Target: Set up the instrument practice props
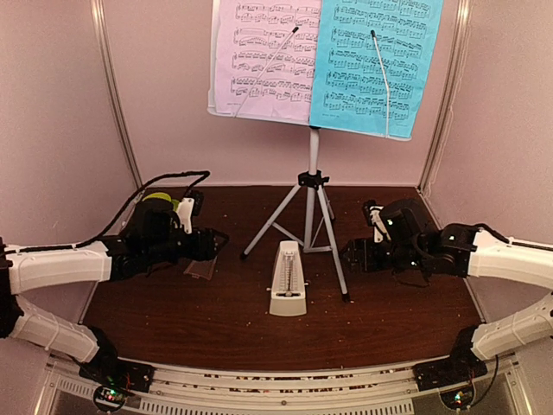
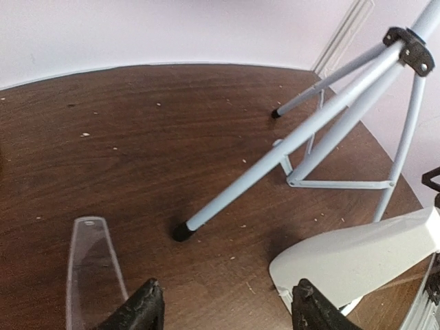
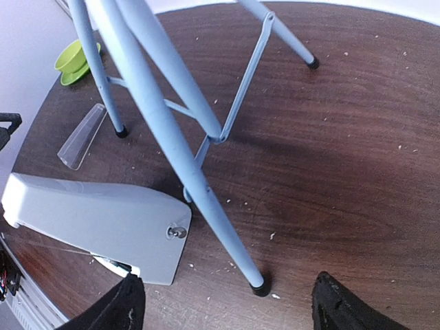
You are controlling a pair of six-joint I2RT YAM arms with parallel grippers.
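Observation:
The music stand's silver tripod (image 1: 309, 216) stands mid-table. A lilac page (image 1: 263, 60) and a cyan page (image 1: 376, 65) rest on its desk. The white pyramid metronome (image 1: 288, 278) stands in front of the tripod; it also shows in the left wrist view (image 2: 357, 258) and the right wrist view (image 3: 96, 223). Its clear cover (image 1: 201, 269) lies flat on the table to the left, and shows in the left wrist view (image 2: 91, 268). My left gripper (image 2: 223, 309) is open and empty, left of the metronome. My right gripper (image 3: 223, 302) is open and empty beside a tripod foot (image 3: 259, 286).
A lime-green bowl and saucer (image 3: 74, 60) sit at the back left, mostly hidden behind my left arm in the top view (image 1: 160, 200). Pink walls with white corner rails enclose the brown table (image 1: 225, 320). Small crumbs dot the table.

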